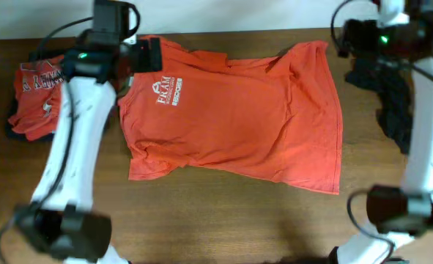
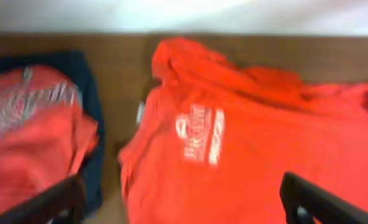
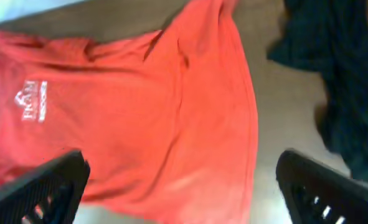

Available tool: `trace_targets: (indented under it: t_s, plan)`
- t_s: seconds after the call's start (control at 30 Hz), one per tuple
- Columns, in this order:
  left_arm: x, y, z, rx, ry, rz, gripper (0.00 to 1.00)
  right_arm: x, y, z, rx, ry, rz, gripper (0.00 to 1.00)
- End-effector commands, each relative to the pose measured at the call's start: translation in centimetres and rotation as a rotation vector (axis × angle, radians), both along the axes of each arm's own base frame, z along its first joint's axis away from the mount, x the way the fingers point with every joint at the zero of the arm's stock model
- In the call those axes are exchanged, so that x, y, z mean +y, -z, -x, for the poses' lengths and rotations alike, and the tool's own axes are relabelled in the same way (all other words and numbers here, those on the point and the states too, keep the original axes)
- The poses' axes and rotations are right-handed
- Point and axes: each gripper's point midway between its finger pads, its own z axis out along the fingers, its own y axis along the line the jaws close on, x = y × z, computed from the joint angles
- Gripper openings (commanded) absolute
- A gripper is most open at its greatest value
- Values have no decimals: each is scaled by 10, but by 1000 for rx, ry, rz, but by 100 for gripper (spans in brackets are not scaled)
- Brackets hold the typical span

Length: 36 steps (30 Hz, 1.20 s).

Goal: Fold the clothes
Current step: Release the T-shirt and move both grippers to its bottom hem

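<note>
Lying spread flat: orange shirt

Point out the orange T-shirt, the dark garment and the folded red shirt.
orange T-shirt (image 1: pixel 238 117), overhead view, middle of its body.
dark garment (image 1: pixel 389 94), overhead view, its crumpled middle.
folded red shirt (image 1: pixel 33 103), overhead view, its top face.

Orange T-shirt bears white lettering; the other garment is black.
</note>
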Motion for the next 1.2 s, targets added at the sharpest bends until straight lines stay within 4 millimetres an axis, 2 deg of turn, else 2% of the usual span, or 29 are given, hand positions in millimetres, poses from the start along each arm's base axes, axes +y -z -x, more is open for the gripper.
trace_targets:
  t_s: [0.0, 0.17, 0.27, 0.4, 0.5, 0.6, 0.73, 1.0, 1.17]
  plan:
    - [-1, -9, 27, 42, -52, 73, 99, -1, -16, 32, 12, 26, 17, 99]
    - [5, -29, 65, 62, -86, 95, 99, 3, -41, 76, -2, 64, 6, 99]
    - [9, -34, 86, 92, -89, 89, 99, 4, -54, 102, -18, 103, 5, 99]
    - [12, -25, 108, 171, -93, 73, 99, 8, -69, 130, -69, 130, -12, 99]
    - [13, -9, 115, 229, -125, 82, 99, 5, -67, 150, -65, 187, -12, 99]
    - [14, 13, 118, 285, -174, 100, 99, -1, -47, 162, -1, 222, 13, 99]
    - [15, 54, 127, 377, -235, 111, 99, -1, -5, 168, 132, 234, 13, 99]
    - [7, 144, 159, 571, -317, 170, 99, -1, 80, 155, 293, 226, -1, 99]
    - [4, 187, 175, 628, -328, 193, 97, 5, 123, 152, 354, 209, -36, 99]
